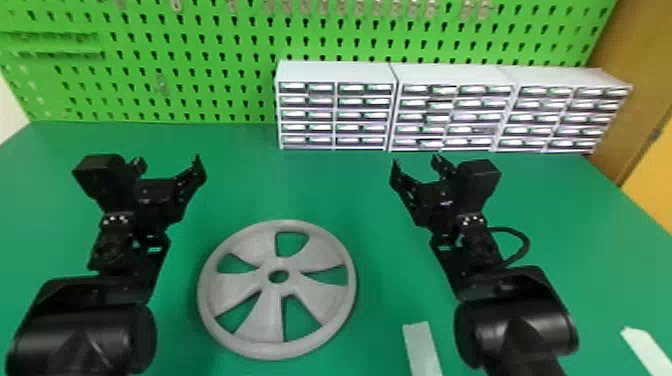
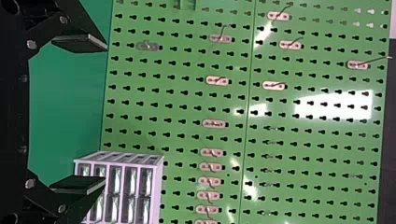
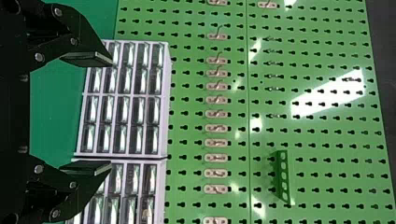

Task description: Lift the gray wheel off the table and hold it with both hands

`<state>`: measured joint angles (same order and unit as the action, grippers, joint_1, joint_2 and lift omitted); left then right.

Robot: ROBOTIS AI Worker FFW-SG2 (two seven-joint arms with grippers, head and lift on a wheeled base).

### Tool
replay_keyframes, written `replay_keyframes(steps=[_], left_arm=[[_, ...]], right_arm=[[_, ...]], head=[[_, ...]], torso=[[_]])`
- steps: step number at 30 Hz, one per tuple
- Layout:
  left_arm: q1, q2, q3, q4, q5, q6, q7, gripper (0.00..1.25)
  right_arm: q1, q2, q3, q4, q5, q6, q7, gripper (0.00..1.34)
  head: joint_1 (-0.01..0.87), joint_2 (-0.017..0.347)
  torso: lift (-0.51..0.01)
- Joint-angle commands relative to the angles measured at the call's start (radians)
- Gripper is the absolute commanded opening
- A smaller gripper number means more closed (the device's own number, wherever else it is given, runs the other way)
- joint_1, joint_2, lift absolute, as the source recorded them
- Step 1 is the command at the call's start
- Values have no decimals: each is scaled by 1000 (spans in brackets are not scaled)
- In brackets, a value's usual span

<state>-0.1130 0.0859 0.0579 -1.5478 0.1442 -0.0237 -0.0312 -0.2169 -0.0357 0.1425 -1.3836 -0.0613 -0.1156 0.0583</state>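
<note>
Left gripper (image 1: pixel 169 161), right gripper (image 1: pixel 415 162): both spread wide, nothing held. Handling advised: draw both back, lower together, straddle the rim at nine and three o'clock, close evenly, lift level. Gray wheel (image 1: pixel 272 295): flat on table (image 1: pixel 240 190), about five o'clock from left gripper, nearer eight from right; twelve, pegboard (image 1: pixel 175 60)

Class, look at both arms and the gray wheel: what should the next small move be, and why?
Probably ease both grippers back and down toward opposite sides of the rim. The gray wheel lies flat on the table, ungripped, while the left gripper and right gripper hang open, one to each side and farther forward than the wheel.
</note>
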Motion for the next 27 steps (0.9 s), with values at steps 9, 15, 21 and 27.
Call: replay_keyframes(steps=[9,15,21,27], left_arm=[[4,0,-4,-2,-20,-19,8,983],[4,0,-6,-2,-20,-19,8,983],[7,0,-7,-2,-20,-21,8,983],[7,0,-7,-2,-18,-21,8,983]], right_arm=[[-1,-3,-3,0,32,40,0,854],[-2,-1,-14,0,48,63,-2,853],[-2,-3,-17,0,49,70,0,854],[-2,-3,-14,0,49,71,-2,854]], head=[[711,15],[711,15],[711,15],[711,15]], torso=[[-98],[-98],[-98],[-98]])
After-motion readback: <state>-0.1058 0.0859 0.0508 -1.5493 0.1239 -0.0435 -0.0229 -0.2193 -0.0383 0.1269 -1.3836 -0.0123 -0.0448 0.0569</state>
